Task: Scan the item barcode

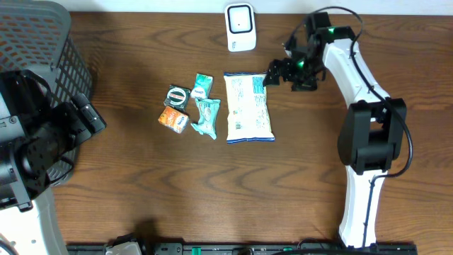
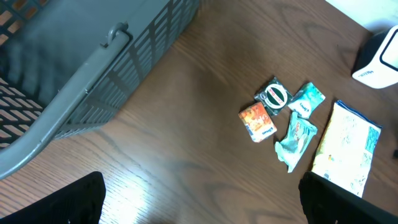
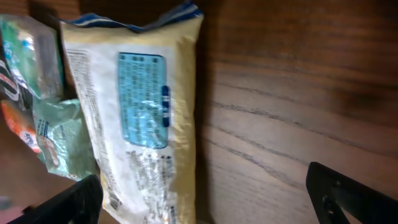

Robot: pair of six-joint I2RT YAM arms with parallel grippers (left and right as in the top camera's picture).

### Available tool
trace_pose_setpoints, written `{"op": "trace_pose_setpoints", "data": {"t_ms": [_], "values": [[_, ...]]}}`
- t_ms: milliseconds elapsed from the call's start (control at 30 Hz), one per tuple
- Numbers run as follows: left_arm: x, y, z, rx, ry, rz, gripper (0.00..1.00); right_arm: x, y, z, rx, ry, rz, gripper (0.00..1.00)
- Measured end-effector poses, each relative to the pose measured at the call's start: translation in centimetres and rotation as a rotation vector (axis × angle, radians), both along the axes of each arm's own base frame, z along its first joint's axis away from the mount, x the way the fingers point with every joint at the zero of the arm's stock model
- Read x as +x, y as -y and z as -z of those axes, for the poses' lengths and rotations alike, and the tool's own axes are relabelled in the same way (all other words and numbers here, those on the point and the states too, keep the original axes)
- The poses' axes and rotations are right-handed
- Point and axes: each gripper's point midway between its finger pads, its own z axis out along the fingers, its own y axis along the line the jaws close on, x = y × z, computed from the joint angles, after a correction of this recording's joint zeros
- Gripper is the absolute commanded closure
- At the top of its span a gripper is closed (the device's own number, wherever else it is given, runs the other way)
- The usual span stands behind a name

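Right gripper [image 3: 205, 202] first: its two black fingers [image 3: 354, 199] are spread wide with nothing between them, so it is released and empty. Directly below and just ahead lies the pale yellow plastic snack bag [image 3: 143, 118], flat on the brown wood-grain table [image 3: 298, 112], its light-blue printed panel facing up. The bag sits toward this hand's left finger, with bare wood toward the other finger. From overhead, the hand hangs at one top corner of the bag; whether a fingertip touches the film I cannot tell. Just past the bag, on the side away from the hand, is a cluster of small goods. Two crumpled teal wrappers [image 1: 207, 117] come first, nearly against the bag's edge. Beyond them are a round dark packet with a white ring [image 1: 176, 95] and a small orange packet [image 1: 172, 119], these two close together. Off to the hand's side, near the table's back edge, the white boxy barcode scanner [image 1: 241, 27] stands apart from the bag and from the fingers. Farthest off, well across the table, the left gripper [image 1: 90, 119] also has its fingers wide apart and grasps nothing. The small goods lie ahead of it at a distance, and the grey plastic mesh basket [image 1: 42, 42] is just beside it.
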Motion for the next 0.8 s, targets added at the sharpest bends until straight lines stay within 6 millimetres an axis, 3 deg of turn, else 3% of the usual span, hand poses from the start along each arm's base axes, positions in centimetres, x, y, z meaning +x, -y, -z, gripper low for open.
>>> {"op": "trace_pose_setpoints", "data": {"t_ms": [167,300,533,567,633,667,700,733,800], "values": [[0.0,0.0,0.0,0.000,0.000,0.000,0.02,-0.8,-1.3,1.8,0.085,-0.060,-0.035,0.01],[0.0,0.0,0.0,0.000,0.000,0.000,0.02,-1.3,-2.9,1.9,0.152,-0.075,-0.071,0.01],[0.0,0.0,0.0,0.000,0.000,0.000,0.03,-2.6,-6.4,2.9,0.158,-0.088,-0.141,0.20],[0.0,0.0,0.0,0.000,0.000,0.000,0.02,-2.9,-7.0,3.3,0.151,-0.091,-0.145,0.24],[0.0,0.0,0.0,0.000,0.000,0.000,0.02,-3.1,-8.2,3.7,0.156,-0.085,-0.150,0.43],[0.0,0.0,0.0,0.000,0.000,0.000,0.03,-3.1,-8.7,4.0,0.152,-0.071,-0.151,0.64],[0.0,0.0,0.0,0.000,0.000,0.000,0.02,-3.2,-9.1,4.3,0.153,-0.072,-0.148,0.78],[0.0,0.0,0.0,0.000,0.000,0.000,0.03,-3.4,-9.4,4.7,0.153,-0.075,-0.143,0.88],[0.0,0.0,0.0,0.000,0.000,0.000,0.02,-4.0,-10.1,4.8,0.185,-0.097,-0.142,0.99]]}}
